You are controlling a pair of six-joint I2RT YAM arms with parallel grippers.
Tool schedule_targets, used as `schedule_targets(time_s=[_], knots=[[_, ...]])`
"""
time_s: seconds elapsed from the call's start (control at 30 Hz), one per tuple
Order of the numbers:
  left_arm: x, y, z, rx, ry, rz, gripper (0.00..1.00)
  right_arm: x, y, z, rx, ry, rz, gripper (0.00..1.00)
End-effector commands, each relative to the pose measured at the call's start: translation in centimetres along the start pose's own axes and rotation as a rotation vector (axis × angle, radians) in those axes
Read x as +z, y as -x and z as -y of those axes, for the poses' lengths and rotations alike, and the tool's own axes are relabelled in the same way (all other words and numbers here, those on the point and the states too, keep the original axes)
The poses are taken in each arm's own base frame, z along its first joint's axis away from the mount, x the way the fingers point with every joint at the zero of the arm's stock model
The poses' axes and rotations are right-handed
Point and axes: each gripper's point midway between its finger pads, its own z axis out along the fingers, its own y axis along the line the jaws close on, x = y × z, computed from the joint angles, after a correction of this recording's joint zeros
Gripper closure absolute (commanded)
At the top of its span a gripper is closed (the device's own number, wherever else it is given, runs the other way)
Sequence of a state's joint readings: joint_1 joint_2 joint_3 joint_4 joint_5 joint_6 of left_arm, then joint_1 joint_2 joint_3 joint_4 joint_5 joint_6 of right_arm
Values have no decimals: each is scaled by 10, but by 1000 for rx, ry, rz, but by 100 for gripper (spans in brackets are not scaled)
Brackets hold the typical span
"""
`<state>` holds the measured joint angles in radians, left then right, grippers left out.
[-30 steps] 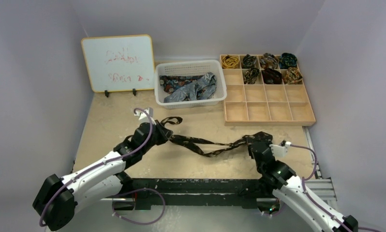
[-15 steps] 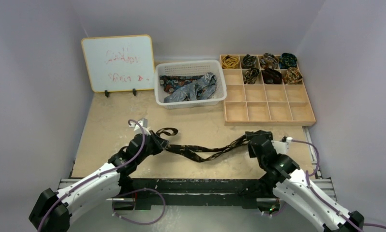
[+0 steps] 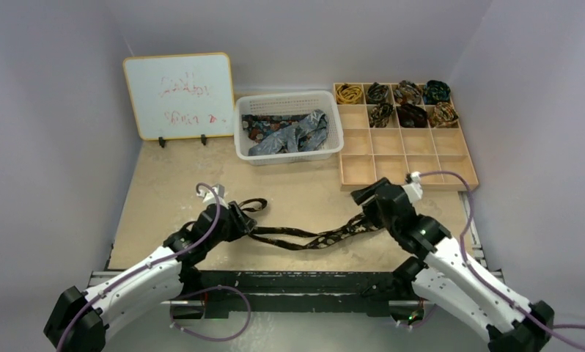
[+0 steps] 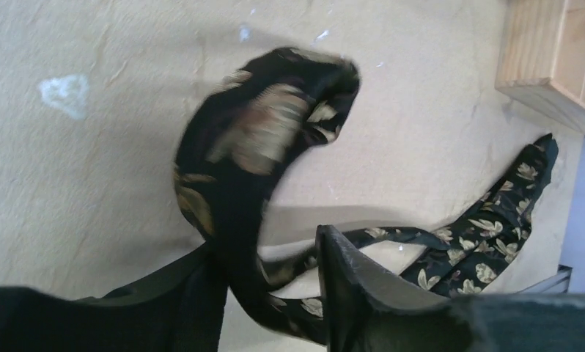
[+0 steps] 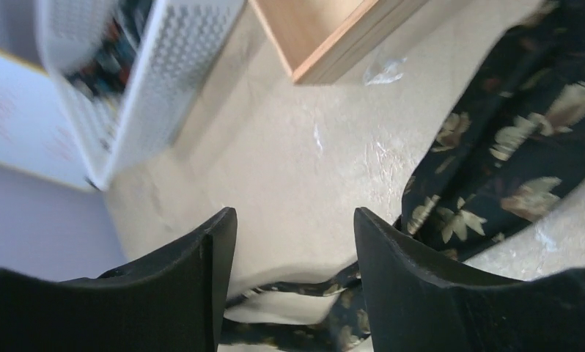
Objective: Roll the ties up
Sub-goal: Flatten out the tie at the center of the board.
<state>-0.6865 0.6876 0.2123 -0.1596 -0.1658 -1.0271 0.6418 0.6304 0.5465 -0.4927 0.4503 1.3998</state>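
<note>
- At the patterned tie (image 3: 304, 236), the left gripper (image 3: 243, 218) has its fingers (image 4: 348, 293) part open around the dark, gold-flowered fabric. A loop of the fabric arches up past the fingertips in the left wrist view.
- The right gripper (image 3: 361, 196) is released. Its fingers (image 5: 399, 279) stand apart with bare table (image 3: 172, 176) and a strip of the tie showing between them. The tie's other end lies just beside the outer finger; contact cannot be told.
- The patterned tie lies in front of the white basket (image 3: 289, 156), strung between the two grippers.
- Unrolled ties (image 3: 289, 136) lie heaped inside the basket.
- Rolled ties (image 3: 410, 103) occupy seven compartments of the wooden tray (image 3: 407, 170), right of the basket.
- The whiteboard (image 3: 178, 95), left of the basket, carries faint red writing that is not legible.
</note>
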Motion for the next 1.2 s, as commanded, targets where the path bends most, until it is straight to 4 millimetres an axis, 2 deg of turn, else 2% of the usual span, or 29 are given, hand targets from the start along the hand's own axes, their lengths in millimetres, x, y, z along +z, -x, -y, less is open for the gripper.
schedule_targets(time_s=[0.0,0.03,0.1,0.2,0.23,0.33,0.37,0.4,0.47,0.63,0.7,0.73,0.83,0.87,0.93,1.03,1.1,1.17], knots=[[-9,3,-6,-40,75,-17,49,14,-34,-39,-318,127,-165,38],[-11,2,-8,-43,85,-25,45,26,-42,-39,-405,118,-193,38],[-16,3,-8,-70,102,-25,35,38,-61,-43,-559,133,-288,43],[-26,5,-11,-107,143,-29,23,41,-94,-65,-723,307,-437,46],[-29,7,-14,-115,168,-23,21,40,-99,-75,-753,371,-430,46],[-36,16,-19,-133,231,6,12,32,-114,-99,-823,607,-379,42],[-37,19,-20,-134,249,13,11,26,-121,-105,-836,693,-382,37],[-38,23,-18,-130,264,19,9,19,-130,-110,-861,770,-378,25],[-40,30,-17,-95,302,22,7,2,-151,-121,-931,903,-383,22],[-33,52,-4,115,353,-9,0,1,-194,-114,-1101,979,-412,21],[-22,59,11,221,308,-64,0,-5,-207,-108,-1138,1022,-440,23],[-17,61,18,265,293,-90,0,-10,-208,-108,-1132,1048,-426,24],[-2,61,21,395,308,-176,1,-24,-200,-107,-1061,1119,-358,21],[2,59,20,419,321,-207,4,-30,-195,-107,-1045,1135,-346,20],[8,66,22,443,344,-204,5,-38,-189,-103,-1028,1157,-329,19],[21,71,47,560,201,-221,0,-37,-181,-95,-1014,1124,-301,17],[30,73,47,598,224,-263,1,-38,-180,-98,-991,1117,-304,14],[43,73,43,650,250,-305,1,-48,-181,-102,-958,1147,-336,14]])
